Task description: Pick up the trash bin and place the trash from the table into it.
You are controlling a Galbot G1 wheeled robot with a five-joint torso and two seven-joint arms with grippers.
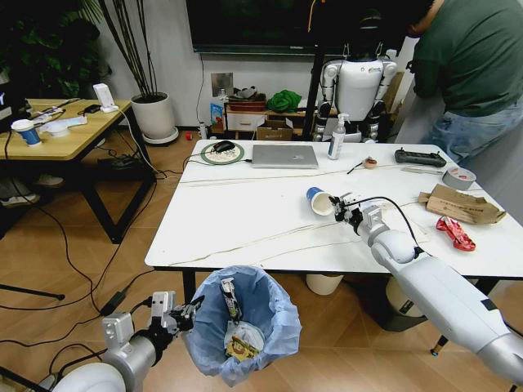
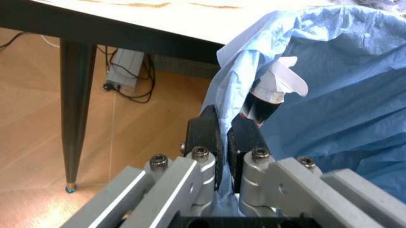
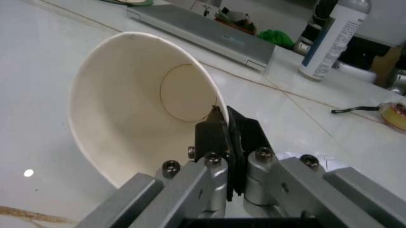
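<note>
Fingers of the right gripper [image 1: 344, 204] pinch the rim of the blue paper cup [image 1: 319, 201], which lies on its side on the white surface [image 1: 245, 212]. Below the near edge, the left gripper [image 1: 189, 309] clamps the ruffled rim of the trash bin [image 1: 245, 322], with litter inside.

Bin [image 1: 245, 322]: before the table's [image 1: 245, 220] near edge, below its top, left gripper [image 1: 184, 314] on its rim.
In bin: tube [image 1: 231, 300], wrapper [image 1: 239, 349].
Cup [image 1: 319, 201]: on its side, mid-table, right gripper [image 1: 346, 207] on its rim.
Laptop [image 1: 283, 156]: behind cup.
Cardboard [image 1: 460, 204], packet [image 1: 455, 233]: right end.
</note>
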